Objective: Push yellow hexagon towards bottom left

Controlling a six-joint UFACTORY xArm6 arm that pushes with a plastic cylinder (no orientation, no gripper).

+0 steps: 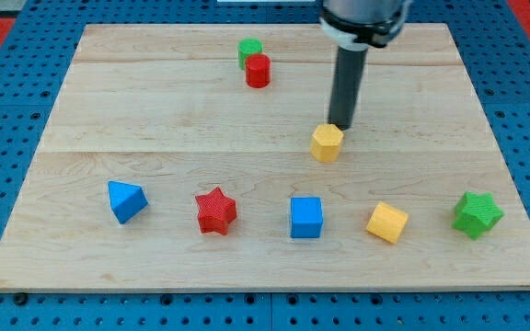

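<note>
The yellow hexagon (327, 142) lies on the wooden board, a little right of the middle. My tip (341, 125) stands just above and to the right of it, touching or nearly touching its upper right edge. The dark rod rises from there to the view's top.
A green block (249, 48) and a red cylinder (258, 70) touch near the top centre. Along the bottom lie a blue triangle (125, 200), a red star (215, 211), a blue cube (306, 217), a yellow cube (387, 222) and a green star (477, 214). The board (155, 119) sits on a blue pegboard.
</note>
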